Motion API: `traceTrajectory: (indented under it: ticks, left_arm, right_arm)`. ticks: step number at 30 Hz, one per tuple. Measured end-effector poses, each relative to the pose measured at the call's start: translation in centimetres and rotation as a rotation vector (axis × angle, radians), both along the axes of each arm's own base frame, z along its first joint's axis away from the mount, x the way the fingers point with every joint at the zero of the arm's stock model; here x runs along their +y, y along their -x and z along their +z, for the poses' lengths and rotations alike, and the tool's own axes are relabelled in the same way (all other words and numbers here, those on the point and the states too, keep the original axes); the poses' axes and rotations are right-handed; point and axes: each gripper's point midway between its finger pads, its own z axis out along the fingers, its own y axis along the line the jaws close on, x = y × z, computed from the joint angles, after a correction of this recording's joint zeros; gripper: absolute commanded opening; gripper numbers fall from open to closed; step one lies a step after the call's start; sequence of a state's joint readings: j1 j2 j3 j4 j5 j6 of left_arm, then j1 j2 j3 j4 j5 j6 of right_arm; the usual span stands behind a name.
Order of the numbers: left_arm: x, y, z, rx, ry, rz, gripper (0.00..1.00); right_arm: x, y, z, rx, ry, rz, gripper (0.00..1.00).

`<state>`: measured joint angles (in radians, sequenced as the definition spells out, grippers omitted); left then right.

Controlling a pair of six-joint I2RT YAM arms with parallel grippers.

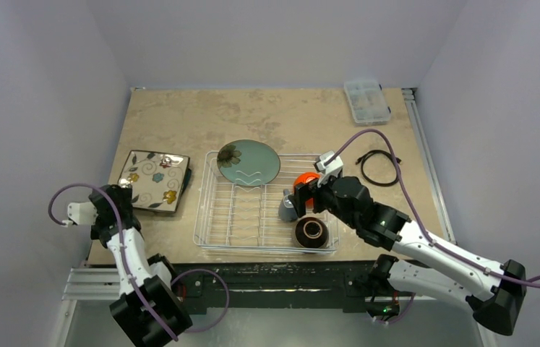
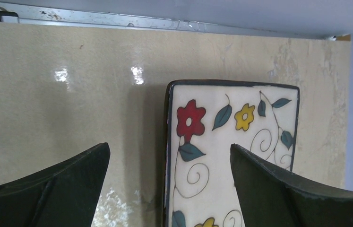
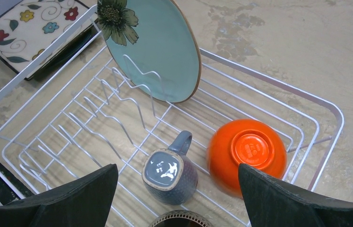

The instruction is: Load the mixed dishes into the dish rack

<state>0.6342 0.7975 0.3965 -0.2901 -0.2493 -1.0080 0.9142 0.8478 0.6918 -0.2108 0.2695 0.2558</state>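
The dish rack (image 1: 202, 206) sits mid-table. The pale-teal plate (image 1: 249, 162) stands upright in its far end. The orange bowl (image 1: 304, 179), grey cup (image 1: 287, 210) and dark brown bowl (image 1: 311, 233) lie in its right side. My right gripper (image 1: 311, 196) hovers over them, open and empty. In the right wrist view (image 3: 178, 166) it is above the upturned cup (image 3: 169, 176), with the upturned orange bowl (image 3: 247, 153) to the right. The square flower-patterned plate (image 1: 154, 180) lies on the table left of the rack. My left gripper (image 2: 169, 147) is open, straddling the plate's (image 2: 233, 127) near-left edge.
A clear plastic compartment box (image 1: 367, 100) stands at the far right corner. A black coiled cable (image 1: 379, 166) lies right of the rack. A metal rail runs along the table's near edge. Grey walls close in both sides.
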Motion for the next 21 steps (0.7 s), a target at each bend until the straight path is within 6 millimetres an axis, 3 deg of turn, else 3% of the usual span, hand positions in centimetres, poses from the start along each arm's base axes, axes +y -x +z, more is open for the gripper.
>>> traceTrajectory:
  ticks: [7, 14, 21]
  left_arm:
    - [0.7, -1.7, -2.0, -0.120, -0.006, 0.033, 0.92]
    - [1.8, -3.2, -1.6, -0.223, -0.052, 0.043, 0.89]
    - [1.8, -4.1, -3.4, -0.265, -0.036, 0.028, 0.85]
  right_arm:
    - [0.1, 0.0, -0.6, 0.010, 0.020, 0.006, 0.99]
    - [0.2, 0.0, -0.6, 0.009, 0.021, 0.011, 0.99]
    - [0.1, 0.1, -0.2, 0.003, 0.012, 0.014, 0.99]
